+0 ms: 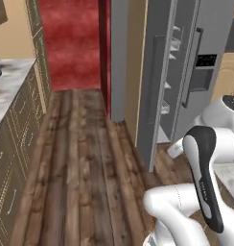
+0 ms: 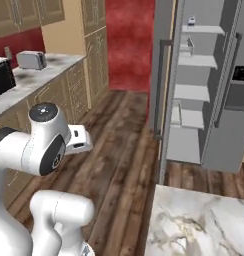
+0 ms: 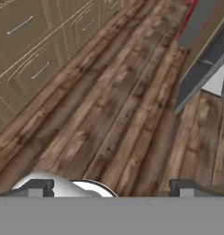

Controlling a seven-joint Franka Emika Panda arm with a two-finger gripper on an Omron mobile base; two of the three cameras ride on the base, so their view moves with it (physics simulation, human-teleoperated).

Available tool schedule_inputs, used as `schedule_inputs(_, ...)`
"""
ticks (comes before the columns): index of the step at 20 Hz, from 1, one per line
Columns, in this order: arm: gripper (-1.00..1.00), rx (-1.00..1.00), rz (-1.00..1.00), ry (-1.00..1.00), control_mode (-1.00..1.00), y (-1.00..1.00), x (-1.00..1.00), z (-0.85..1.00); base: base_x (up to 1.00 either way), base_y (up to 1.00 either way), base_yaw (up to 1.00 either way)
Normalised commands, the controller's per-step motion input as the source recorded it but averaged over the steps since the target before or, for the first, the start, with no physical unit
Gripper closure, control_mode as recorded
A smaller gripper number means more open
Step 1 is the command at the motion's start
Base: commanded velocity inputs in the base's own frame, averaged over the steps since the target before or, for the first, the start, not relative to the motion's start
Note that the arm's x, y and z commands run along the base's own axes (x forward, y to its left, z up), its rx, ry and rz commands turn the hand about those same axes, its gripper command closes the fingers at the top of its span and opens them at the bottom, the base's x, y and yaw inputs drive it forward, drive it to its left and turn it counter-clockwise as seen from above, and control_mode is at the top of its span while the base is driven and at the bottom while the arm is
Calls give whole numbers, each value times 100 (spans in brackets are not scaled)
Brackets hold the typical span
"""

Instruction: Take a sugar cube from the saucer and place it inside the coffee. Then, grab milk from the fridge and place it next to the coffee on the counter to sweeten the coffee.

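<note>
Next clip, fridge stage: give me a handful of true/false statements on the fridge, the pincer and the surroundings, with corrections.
1. The fridge door stands open, showing shelves. True.
2. The pincer is shut on a carton. False: its fingertips stand wide apart with nothing between them, over the wooden floor.
3. A toaster sits on the counter at the left in the right base view. True.
4. The floor is white tile. False: it is brown wooden planks.
5. The far wall is red. True.
</note>
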Motion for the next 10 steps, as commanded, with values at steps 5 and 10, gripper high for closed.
schedule_inputs(5, -100, 0, 0, 0, 100, 0, 0, 0, 100, -24, -45)
schedule_inputs(10, -100, 0, 0, 0, 100, 0, 0, 0, 95, -6, -52)
